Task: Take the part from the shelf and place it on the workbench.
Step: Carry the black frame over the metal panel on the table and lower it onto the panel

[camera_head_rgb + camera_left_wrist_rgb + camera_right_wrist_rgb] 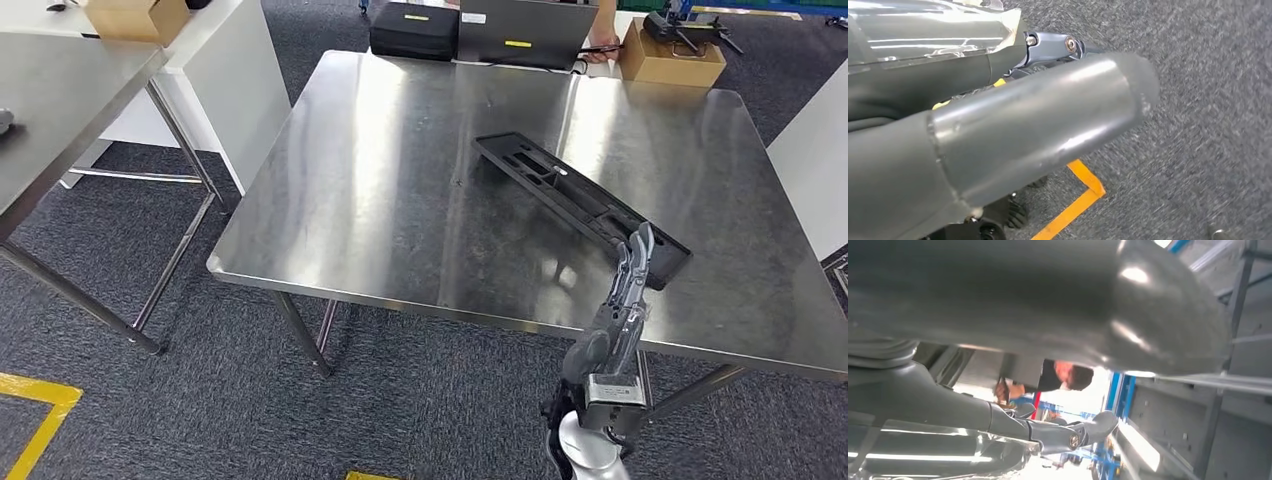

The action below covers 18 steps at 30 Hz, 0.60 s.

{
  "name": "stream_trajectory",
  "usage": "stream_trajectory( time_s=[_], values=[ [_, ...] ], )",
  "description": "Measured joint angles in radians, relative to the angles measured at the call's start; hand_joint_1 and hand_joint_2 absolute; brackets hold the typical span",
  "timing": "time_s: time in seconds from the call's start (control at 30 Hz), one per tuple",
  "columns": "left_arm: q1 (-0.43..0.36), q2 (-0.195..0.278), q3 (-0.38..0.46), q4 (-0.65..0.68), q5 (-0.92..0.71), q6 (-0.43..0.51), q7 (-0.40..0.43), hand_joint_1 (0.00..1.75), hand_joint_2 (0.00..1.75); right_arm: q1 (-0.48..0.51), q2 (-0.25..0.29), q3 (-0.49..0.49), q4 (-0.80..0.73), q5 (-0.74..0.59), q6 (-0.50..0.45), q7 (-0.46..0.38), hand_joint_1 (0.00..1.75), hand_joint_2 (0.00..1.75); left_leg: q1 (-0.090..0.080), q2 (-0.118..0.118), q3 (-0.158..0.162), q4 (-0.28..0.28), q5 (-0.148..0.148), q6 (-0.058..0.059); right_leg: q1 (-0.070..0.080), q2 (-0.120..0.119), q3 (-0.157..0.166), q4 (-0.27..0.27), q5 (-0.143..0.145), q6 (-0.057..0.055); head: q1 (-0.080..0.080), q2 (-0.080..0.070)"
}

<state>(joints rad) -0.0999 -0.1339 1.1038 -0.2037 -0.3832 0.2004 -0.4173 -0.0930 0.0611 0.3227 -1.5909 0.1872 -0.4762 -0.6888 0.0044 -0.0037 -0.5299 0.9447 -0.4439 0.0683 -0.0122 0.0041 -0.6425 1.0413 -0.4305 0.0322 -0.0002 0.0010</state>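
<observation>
At the far edge of the scene an open cardboard box (670,58) holds a dark device with cables, and a second cardboard box (135,18) stands on the white table at the far left; what is inside that one cannot be made out.

The part (577,203) is a long, flat black plastic tray-like moulding with slots and ribbed recesses. It lies diagonally on the steel worktop (380,190), its far end toward the middle and its near end close to the front right edge.

The right robot hand (625,290) comes up from below the front edge of the worktop, fingers stretched forward and fairly straight, their tips at the near end of the part. Whether they pinch it or merely touch it cannot be told. In the right wrist view the thick grey thumb (1048,295) and a darker finger (1068,432) lie apart.

The left robot hand (1013,135) hangs over grey carpet (1208,100) with yellow floor tape (1073,205); it is open.
</observation>
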Motion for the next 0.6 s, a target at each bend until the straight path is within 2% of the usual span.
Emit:
stream_trajectory(
  time_s=[0.07, 0.1, 0.13, 0.17, 0.23, 0.27, 0.3, 0.33, 0.43, 0.47, 0.5, 0.57, 0.6],
  values=[
    [0.0, 0.0, 0.007, 0.0, 0.002, 0.001, 0.003, 0.0, 0.0, 0.012, -0.007, 0.002, 0.002, -0.001, 0.002, 0.0, 0.0, 0.0, 0.001, 0.002, 0.001, -0.002, 0.002, 0.001, -0.005, 0.0, -0.059, 0.137, -0.061, -0.004, 0.001, 0.0],
    [0.0, 0.0, 0.01, 0.0, 0.003, 0.001, 0.004, 0.0, 0.0, 0.018, -0.011, 0.002, 0.003, -0.002, 0.002, 0.0, 0.0, 0.0, 0.002, 0.003, 0.0, -0.002, 0.002, -0.001, -0.009, -0.001, -0.082, 0.194, -0.081, 0.0, 0.002, 0.0],
    [0.0, 0.0, 0.013, 0.0, 0.004, 0.001, 0.005, 0.0, 0.0, 0.024, -0.015, 0.002, 0.005, -0.002, 0.002, 0.0, 0.0, 0.0, 0.003, 0.003, -0.001, 0.0, 0.001, -0.004, -0.014, -0.001, -0.089, 0.218, -0.089, 0.007, 0.002, 0.0],
    [0.0, 0.0, 0.016, 0.0, 0.005, 0.001, 0.005, 0.0, 0.0, 0.029, -0.017, 0.002, 0.006, -0.001, 0.002, 0.0, 0.0, 0.0, 0.006, 0.003, -0.001, 0.003, -0.001, -0.009, -0.019, -0.002, -0.073, 0.198, -0.08, 0.019, 0.002, 0.0],
    [0.0, 0.0, 0.021, 0.0, 0.007, 0.0, 0.008, 0.0, 0.0, 0.033, -0.02, 0.002, 0.007, 0.002, 0.007, 0.0, 0.0, 0.0, 0.014, 0.003, -0.005, 0.018, -0.009, -0.025, -0.03, -0.005, 0.004, 0.068, -0.043, 0.044, 0.003, 0.0],
    [0.0, 0.001, 0.023, 0.0, 0.008, 0.0, 0.011, 0.0, 0.0, 0.035, -0.021, 0.002, 0.007, 0.007, 0.014, 0.0, 0.0, 0.0, 0.016, 0.002, -0.01, 0.031, -0.016, -0.036, -0.033, -0.004, 0.039, 0.009, -0.029, 0.047, 0.004, 0.0],
    [-0.001, 0.001, 0.025, -0.001, 0.008, 0.0, 0.013, 0.0, 0.0, 0.038, -0.022, 0.002, 0.008, 0.015, 0.024, 0.0, 0.0, 0.0, 0.016, 0.002, -0.015, 0.041, -0.021, -0.045, -0.032, -0.002, 0.061, -0.025, -0.022, 0.044, 0.005, 0.0],
    [-0.001, 0.002, 0.027, -0.001, 0.008, 0.002, 0.017, 0.0, 0.0, 0.042, -0.023, 0.001, 0.011, 0.026, 0.036, 0.0, 0.0, 0.0, 0.016, 0.001, -0.018, 0.048, -0.025, -0.053, -0.029, 0.0, 0.067, -0.035, -0.022, 0.035, 0.005, 0.0],
    [-0.002, 0.001, 0.032, -0.001, 0.008, 0.012, 0.029, 0.0, 0.0, 0.049, -0.024, 0.003, 0.03, 0.058, 0.068, 0.0, 0.0, 0.0, 0.022, 0.0, -0.022, 0.057, -0.032, -0.063, -0.025, 0.005, 0.063, -0.029, -0.017, 0.007, 0.005, 0.0],
    [-0.002, 0.0, 0.033, -0.001, 0.007, 0.016, 0.032, 0.0, 0.0, 0.049, -0.024, 0.004, 0.039, 0.064, 0.076, 0.0, 0.0, 0.0, 0.025, 0.001, -0.03, 0.077, -0.051, -0.066, -0.025, 0.005, 0.061, -0.029, -0.015, 0.001, 0.005, 0.0],
    [-0.002, 0.0, 0.034, -0.001, 0.006, 0.019, 0.035, 0.0, 0.0, 0.049, -0.023, 0.005, 0.048, 0.067, 0.081, 0.0, 0.0, 0.0, 0.026, 0.001, -0.047, 0.118, -0.081, -0.068, -0.025, 0.004, 0.059, -0.03, -0.012, -0.006, 0.004, 0.0],
    [-0.002, 0.0, 0.034, -0.001, 0.005, 0.021, 0.036, 0.0, 0.0, 0.049, -0.021, 0.006, 0.067, 0.072, 0.086, 0.0, 0.0, 0.0, 0.025, 0.001, -0.102, 0.246, -0.159, -0.072, -0.02, 0.002, 0.05, -0.03, -0.007, -0.016, 0.003, 0.0],
    [-0.002, 0.0, 0.034, -0.001, 0.004, 0.021, 0.036, 0.0, 0.0, 0.049, -0.02, 0.006, 0.077, 0.072, 0.087, 0.0, 0.0, 0.0, 0.025, 0.001, -0.126, 0.303, -0.185, -0.072, -0.016, 0.002, 0.045, -0.03, -0.004, -0.021, 0.003, 0.0]
  ],
)
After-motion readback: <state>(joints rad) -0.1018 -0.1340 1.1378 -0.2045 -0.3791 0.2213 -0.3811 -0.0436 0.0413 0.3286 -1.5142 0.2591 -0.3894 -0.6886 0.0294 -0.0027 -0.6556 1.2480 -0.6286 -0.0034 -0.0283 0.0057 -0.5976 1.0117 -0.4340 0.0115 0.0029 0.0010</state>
